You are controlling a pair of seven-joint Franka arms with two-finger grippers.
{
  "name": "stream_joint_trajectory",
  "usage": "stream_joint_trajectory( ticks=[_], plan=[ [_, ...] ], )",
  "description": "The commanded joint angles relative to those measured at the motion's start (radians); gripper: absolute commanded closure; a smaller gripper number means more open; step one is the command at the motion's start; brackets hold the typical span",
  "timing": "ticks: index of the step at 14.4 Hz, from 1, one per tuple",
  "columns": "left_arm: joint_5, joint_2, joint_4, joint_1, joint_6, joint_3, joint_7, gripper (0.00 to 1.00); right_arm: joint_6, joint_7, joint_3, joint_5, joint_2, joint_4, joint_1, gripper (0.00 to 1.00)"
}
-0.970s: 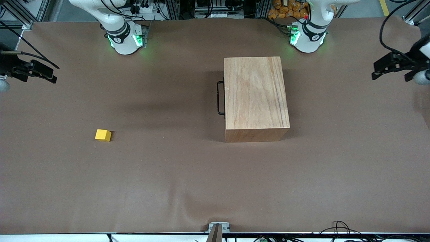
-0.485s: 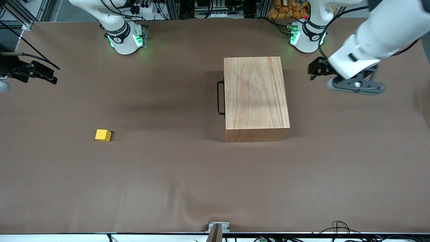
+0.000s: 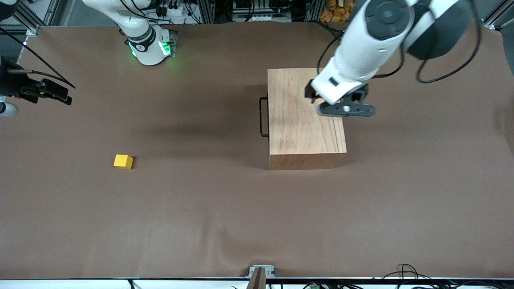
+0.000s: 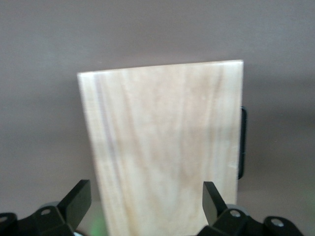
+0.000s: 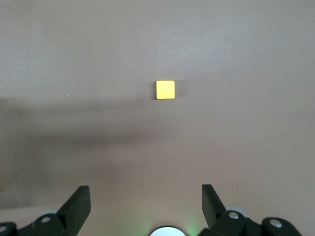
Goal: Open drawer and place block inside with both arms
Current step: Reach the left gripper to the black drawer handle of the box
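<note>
The wooden box [image 3: 301, 132] stands mid-table with its drawer shut; the black wire handle [image 3: 263, 116] faces the right arm's end of the table. My left gripper [image 3: 335, 100] hangs open over the box top, holding nothing. In the left wrist view the gripper [image 4: 146, 196] is open above the box [image 4: 167, 142], with the handle [image 4: 242, 142] at its edge. The yellow block [image 3: 123, 161] lies alone on the table toward the right arm's end. My right gripper [image 3: 46, 90] is open and empty at that end's edge. In the right wrist view the gripper [image 5: 146, 196] is well apart from the block [image 5: 165, 89].
The brown table cover [image 3: 241, 208] spans the view. The right arm's green-lit base [image 3: 150, 46] stands at the top edge. Cables and frames line the top edge. A metal clamp [image 3: 260, 273] sits at the table's near edge.
My left arm has swung in from the left arm's end of the table to over the box top. My right gripper has shifted only slightly. Block and box have not moved.
</note>
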Motion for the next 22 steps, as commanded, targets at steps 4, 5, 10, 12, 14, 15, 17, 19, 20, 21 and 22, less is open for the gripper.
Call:
stream_joint_trajectory(
  ticks=[4,5,10,12,14,15,17,19,20,21,22],
  plan=[
    [-0.008,0.142,0.037,-0.134,0.141,0.01,-0.254,0.0,0.007,-0.006,0.01,-0.001,-0.014,-0.021,-0.008,0.0],
    [-0.007,0.17,0.046,-0.155,0.184,0.011,-0.313,0.0,0.007,-0.006,0.01,-0.001,-0.014,-0.023,-0.01,0.0],
    [-0.002,0.3,0.155,-0.246,0.267,0.023,-0.482,0.0,0.009,-0.005,0.012,0.0,-0.014,-0.026,-0.008,0.0],
    [0.007,0.323,0.155,-0.293,0.287,0.049,-0.519,0.0,0.006,-0.005,0.01,0.0,-0.014,-0.027,-0.013,0.0],
    [0.062,0.346,0.158,-0.412,0.289,0.138,-0.561,0.0,0.003,-0.005,0.009,0.0,-0.012,-0.033,-0.016,0.0],
    [0.062,0.362,0.171,-0.475,0.289,0.201,-0.594,0.0,-0.005,-0.006,0.009,0.0,-0.015,-0.043,-0.024,0.0],
    [0.062,0.389,0.192,-0.552,0.289,0.272,-0.615,0.0,-0.019,-0.009,0.009,-0.001,-0.028,-0.067,-0.042,0.0],
    [0.067,0.423,0.195,-0.562,0.289,0.273,-0.608,0.0,-0.048,-0.012,0.009,-0.001,-0.038,-0.066,-0.08,0.0],
    [0.067,0.431,0.197,-0.578,0.289,0.278,-0.607,0.0,-0.049,-0.027,0.009,-0.001,-0.052,-0.067,-0.1,0.0],
    [0.07,0.431,0.194,-0.585,0.287,0.281,-0.605,0.0,-0.049,-0.063,0.007,-0.001,-0.058,-0.066,-0.117,0.0],
    [0.093,0.431,0.192,-0.585,0.276,0.28,-0.592,0.0,-0.046,-0.099,0.009,-0.001,-0.058,-0.066,-0.134,0.0]
  ],
)
